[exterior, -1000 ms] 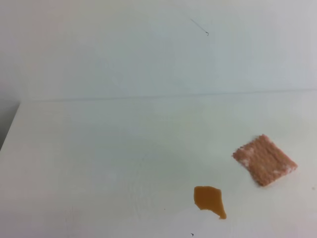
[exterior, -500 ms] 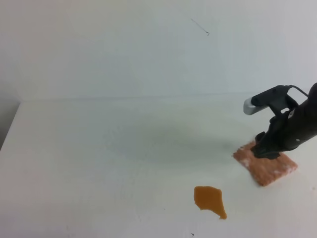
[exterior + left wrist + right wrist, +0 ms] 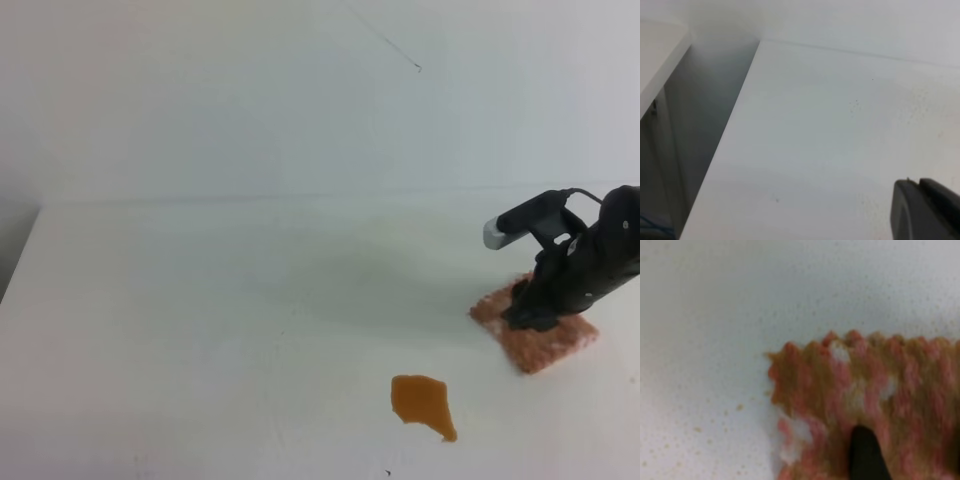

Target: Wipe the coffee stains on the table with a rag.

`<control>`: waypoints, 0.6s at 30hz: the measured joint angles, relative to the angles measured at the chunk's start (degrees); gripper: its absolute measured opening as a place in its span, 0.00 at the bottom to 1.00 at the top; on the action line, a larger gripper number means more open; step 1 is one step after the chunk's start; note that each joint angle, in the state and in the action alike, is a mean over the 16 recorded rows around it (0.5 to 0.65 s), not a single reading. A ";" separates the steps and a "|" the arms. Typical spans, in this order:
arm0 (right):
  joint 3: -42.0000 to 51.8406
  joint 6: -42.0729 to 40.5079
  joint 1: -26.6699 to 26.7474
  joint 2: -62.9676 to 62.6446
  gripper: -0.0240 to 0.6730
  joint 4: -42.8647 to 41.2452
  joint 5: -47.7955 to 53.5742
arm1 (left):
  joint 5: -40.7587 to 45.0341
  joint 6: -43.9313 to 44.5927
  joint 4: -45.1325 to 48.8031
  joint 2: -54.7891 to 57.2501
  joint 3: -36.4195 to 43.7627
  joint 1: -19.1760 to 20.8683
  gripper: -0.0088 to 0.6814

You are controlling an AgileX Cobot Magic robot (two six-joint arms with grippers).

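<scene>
The glossy orange-brown coffee blot (image 3: 424,404) lay unwiped on the plain white table (image 3: 200,320) while the black right gripper (image 3: 528,316) pressed down onto the fuzzy pinkish square rag (image 3: 545,338) nearby, its jaw spread impossible to tell; wiping remained undone.

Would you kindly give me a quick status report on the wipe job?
Right gripper down on rag, grip unconfirmed. Left gripper idle, out at table's left edge. Stain untouched, nothing between it and rag.
</scene>
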 joint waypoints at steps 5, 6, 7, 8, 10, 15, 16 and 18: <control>-0.12 0.21 0.05 1.26 0.26 1.78 0.02 | 0.00 0.00 0.00 0.00 0.00 0.00 0.01; -0.21 0.19 0.07 1.42 0.23 2.27 0.15 | 0.00 0.00 0.00 0.00 0.00 0.00 0.01; -0.33 0.13 0.09 1.55 0.19 2.83 0.38 | 0.00 0.00 0.00 0.00 0.00 0.00 0.01; -0.46 0.04 0.11 1.64 0.16 3.43 0.70 | 0.00 0.00 0.00 0.00 0.00 0.00 0.01; -0.73 -0.38 0.22 1.70 0.09 4.84 1.49 | 0.00 0.00 0.00 0.00 0.00 0.00 0.01; -1.34 -2.01 1.01 1.31 0.03 8.27 3.59 | 0.00 0.00 0.00 0.00 0.00 0.00 0.01; -1.44 -2.32 1.26 1.18 0.03 8.86 4.01 | 0.00 0.00 0.00 0.00 0.00 0.00 0.01; -1.61 -2.95 1.85 0.94 0.03 10.11 4.83 | 0.00 0.00 0.00 0.00 0.00 0.00 0.01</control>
